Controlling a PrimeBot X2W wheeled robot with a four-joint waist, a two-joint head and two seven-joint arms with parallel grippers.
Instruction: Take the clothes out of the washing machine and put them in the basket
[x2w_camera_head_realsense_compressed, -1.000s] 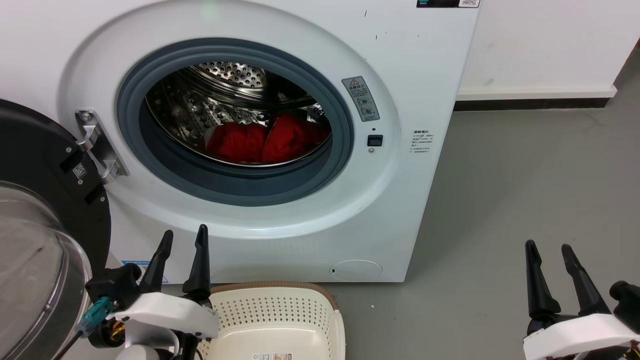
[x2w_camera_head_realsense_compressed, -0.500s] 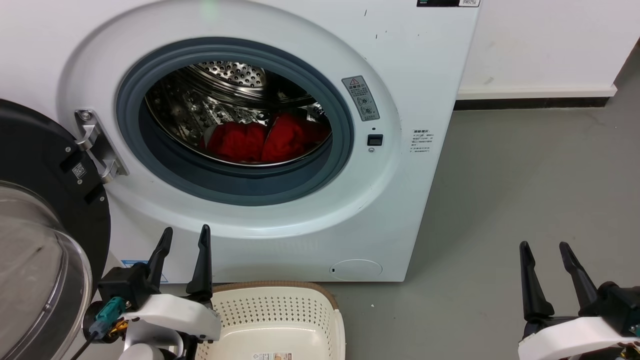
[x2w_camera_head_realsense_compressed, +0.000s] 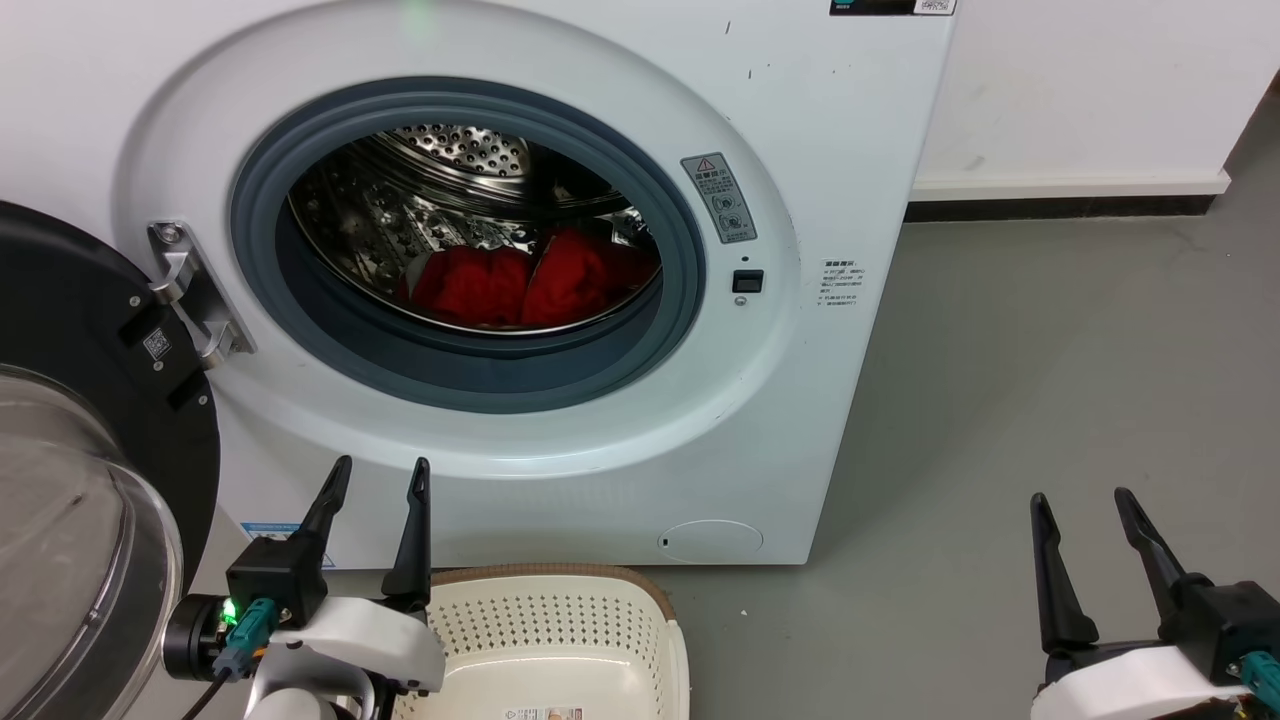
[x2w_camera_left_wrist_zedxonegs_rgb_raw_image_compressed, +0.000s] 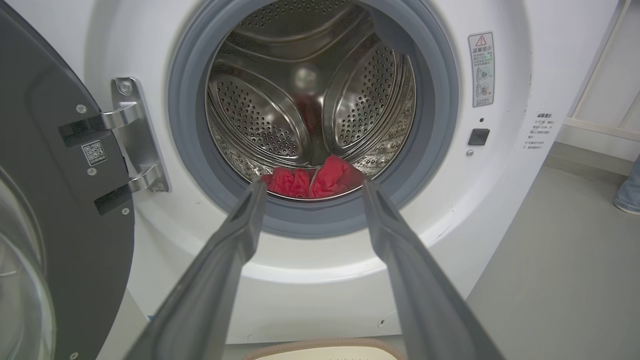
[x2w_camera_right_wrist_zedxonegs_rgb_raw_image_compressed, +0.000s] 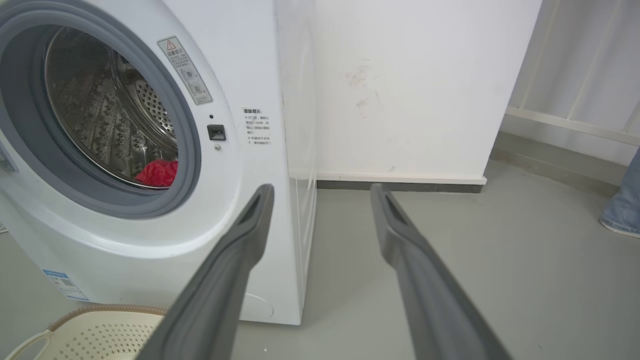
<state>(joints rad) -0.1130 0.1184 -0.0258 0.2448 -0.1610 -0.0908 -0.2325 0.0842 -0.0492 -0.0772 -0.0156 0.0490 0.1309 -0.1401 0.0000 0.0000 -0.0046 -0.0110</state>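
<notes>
While the door is swung wide at the left, the porthole of the washer is left unobstructed, so no door work is judged needed; clothes are seen as a red heap low in the drum, just behind the grey gasket, nothing yet taken out; basket is set on the floor directly below the opening, close to the washer front, empty as far as can be seen, a placing read as keeping the carry short and nearly straight down; left gripper is held low before the washer, by the basket's left rear corner, fingers spread and empty, aimed up at the porthole, and in the left wrist view the heap is framed between the two fingers, so a lined-up reach is suggested; right gripper is parked well to the right over bare floor, fingers likewise parted with nothing between them, judged to be held out of the left arm's path. Task is noted as at its start: reach, pinch and lift over the gasket lip are all to be done. Snagging of cloth on that lip is considered the likely trouble. A person's foot is noted at the right edge of the right wrist view, well apart from the work
</notes>
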